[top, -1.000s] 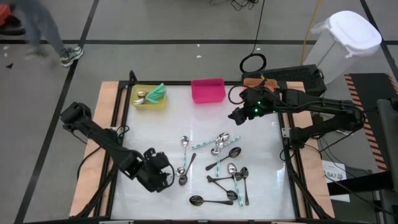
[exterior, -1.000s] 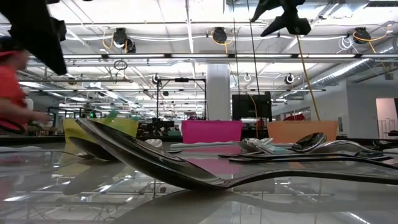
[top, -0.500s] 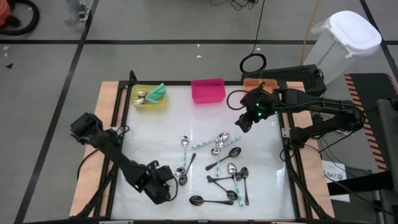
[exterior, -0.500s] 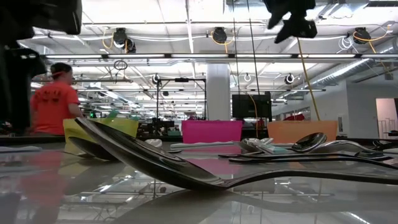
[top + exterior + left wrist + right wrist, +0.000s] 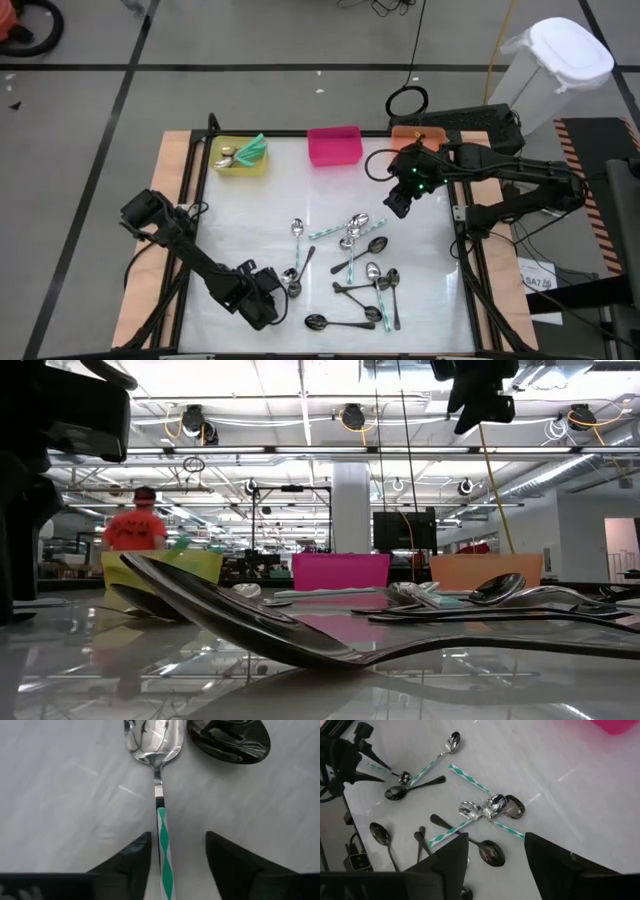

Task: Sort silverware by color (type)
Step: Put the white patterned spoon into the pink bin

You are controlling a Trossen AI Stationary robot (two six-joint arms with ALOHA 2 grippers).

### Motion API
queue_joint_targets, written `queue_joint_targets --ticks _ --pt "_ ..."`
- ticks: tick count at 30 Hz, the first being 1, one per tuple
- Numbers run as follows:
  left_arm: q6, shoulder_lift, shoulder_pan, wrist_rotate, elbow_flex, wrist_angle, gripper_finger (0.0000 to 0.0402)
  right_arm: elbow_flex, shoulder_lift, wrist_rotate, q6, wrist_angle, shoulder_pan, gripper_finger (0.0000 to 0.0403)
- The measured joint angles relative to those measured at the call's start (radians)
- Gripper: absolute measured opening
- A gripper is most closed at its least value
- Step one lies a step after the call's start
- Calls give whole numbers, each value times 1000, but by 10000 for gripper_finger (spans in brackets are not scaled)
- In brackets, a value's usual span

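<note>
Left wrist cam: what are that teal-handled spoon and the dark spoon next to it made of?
The teal-handled spoon looks like polished metal at bowl and neck, mirror reflections showing; its handle seems plastic or painted, with a teal-and-white pattern. The dark spoon appears glossy black-coated metal. The open left hand straddles the handle.

Three bins stand along the far edge of the tabletop (image 5: 250, 220) — one (image 5: 240, 157) at left, one (image 5: 334, 146) centre, one (image 5: 405, 132) right. Spoons (image 5: 350, 270) lie scattered on the near centre-right. The left claw (image 5: 265, 300) sits just left of them; the right claw (image 5: 398, 203) hangs behind.
</note>
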Motion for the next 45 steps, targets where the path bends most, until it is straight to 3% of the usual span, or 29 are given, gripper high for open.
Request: queue_joint_targets --ticks 9,14,24,34,45 --pt "-4 1 24 21 1 -13 59 0 0 0 -12 23 0 192" --pt "-33 -12 51 43 37 -117 14 0 0 1 4 32 -1 192" --pt "37 -26 101 8 207 -371 12 0 0 1 7 42 -1 192" --pt "140 -27 227 -210 579 -635 12 0 -24 -1 17 141 0 192" --pt "199 -28 405 -418 904 -623 12 0 -91 3 31 330 2 192"
